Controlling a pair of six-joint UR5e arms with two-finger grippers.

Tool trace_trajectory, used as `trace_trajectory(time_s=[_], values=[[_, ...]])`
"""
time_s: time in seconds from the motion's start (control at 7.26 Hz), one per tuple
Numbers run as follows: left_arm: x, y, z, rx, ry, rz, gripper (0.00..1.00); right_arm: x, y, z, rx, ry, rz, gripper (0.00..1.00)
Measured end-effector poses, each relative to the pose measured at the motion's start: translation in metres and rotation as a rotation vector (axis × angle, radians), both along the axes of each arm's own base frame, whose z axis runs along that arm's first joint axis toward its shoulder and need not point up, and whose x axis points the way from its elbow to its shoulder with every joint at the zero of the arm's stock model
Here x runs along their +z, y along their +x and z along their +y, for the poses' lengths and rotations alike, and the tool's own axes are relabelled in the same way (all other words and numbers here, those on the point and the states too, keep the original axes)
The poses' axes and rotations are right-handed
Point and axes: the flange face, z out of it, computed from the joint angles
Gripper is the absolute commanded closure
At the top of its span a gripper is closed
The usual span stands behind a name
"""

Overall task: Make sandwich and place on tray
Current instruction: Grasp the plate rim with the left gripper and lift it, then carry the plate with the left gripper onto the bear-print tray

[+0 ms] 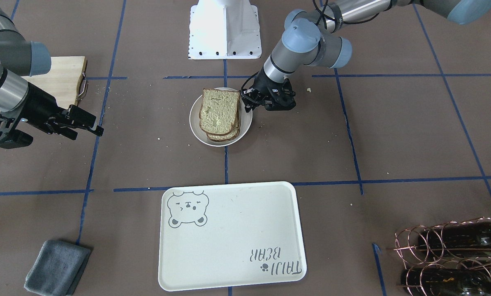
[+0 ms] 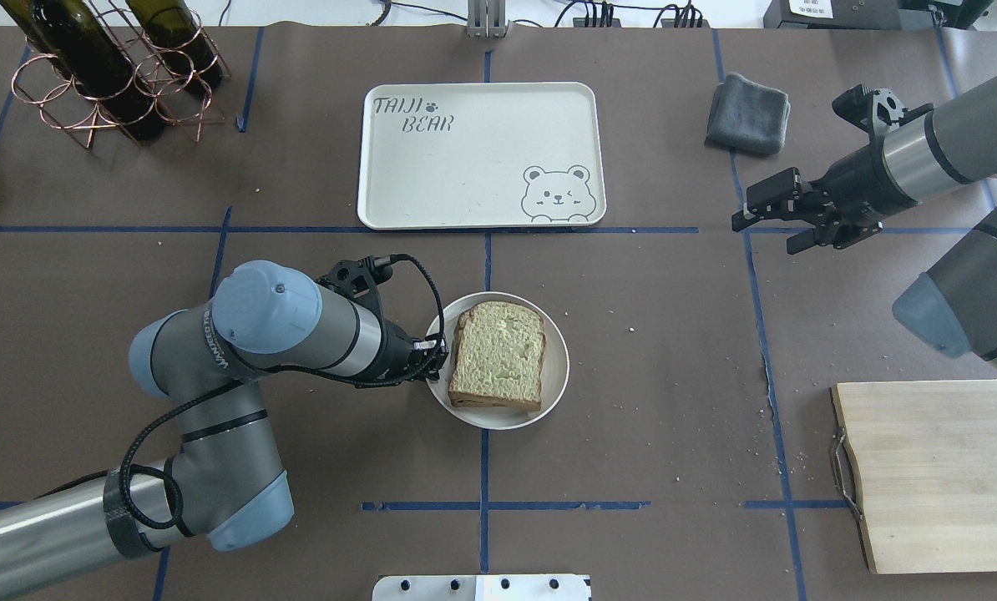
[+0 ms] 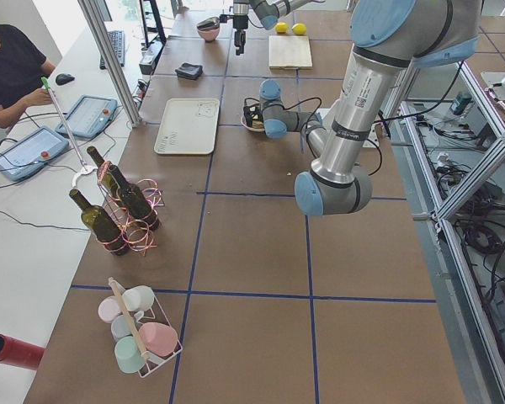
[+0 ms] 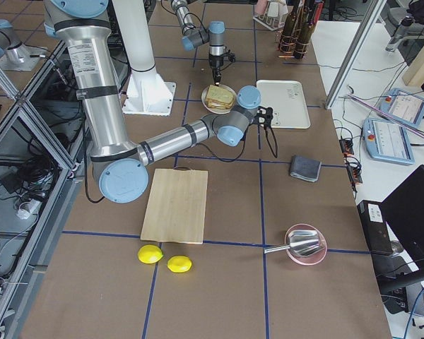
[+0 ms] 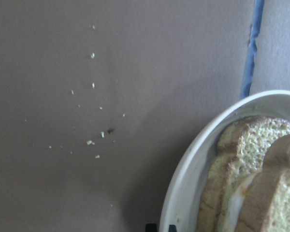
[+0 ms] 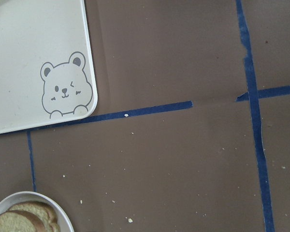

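Note:
The sandwich (image 1: 219,111), two speckled bread slices with white egg showing between them in the left wrist view (image 5: 251,164), lies on a small round white plate (image 1: 196,123) at the table's middle (image 2: 498,351). My left gripper (image 1: 245,101) is at the plate's rim on the robot's left side (image 2: 440,355), and its tips look closed on the rim (image 5: 183,183). My right gripper (image 2: 764,235) is open and empty, hovering far to the right (image 1: 95,125). The cream bear tray (image 2: 482,167) lies bare beyond the plate (image 1: 229,246) and shows in the right wrist view (image 6: 29,58).
A wooden board (image 2: 941,476) with a metal handle lies at the near right. A grey cloth (image 2: 747,113) sits right of the tray. A copper rack with wine bottles (image 2: 106,75) stands at the far left. Crumbs dot the brown mat.

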Motion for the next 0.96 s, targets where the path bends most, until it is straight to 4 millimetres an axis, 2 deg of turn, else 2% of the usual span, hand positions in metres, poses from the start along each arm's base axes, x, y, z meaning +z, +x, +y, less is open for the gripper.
trace_trajectory(time_s=[0.41,0.55,0.69,0.96], values=[[-0.006,-0.040,-0.049,-0.181,-0.194,0.097,1.00,-0.002,0.002,0.000,0.005,0.004,-0.003,0.00],[-0.003,-0.052,-0.073,-0.250,-0.266,0.135,1.00,-0.002,0.003,0.000,0.008,0.004,-0.002,0.00],[0.003,-0.056,-0.104,-0.325,-0.323,0.150,1.00,0.000,0.003,0.000,0.012,0.003,0.001,0.00],[0.012,-0.045,-0.157,-0.445,-0.354,0.135,1.00,0.003,0.003,-0.001,0.023,0.003,0.011,0.00]])
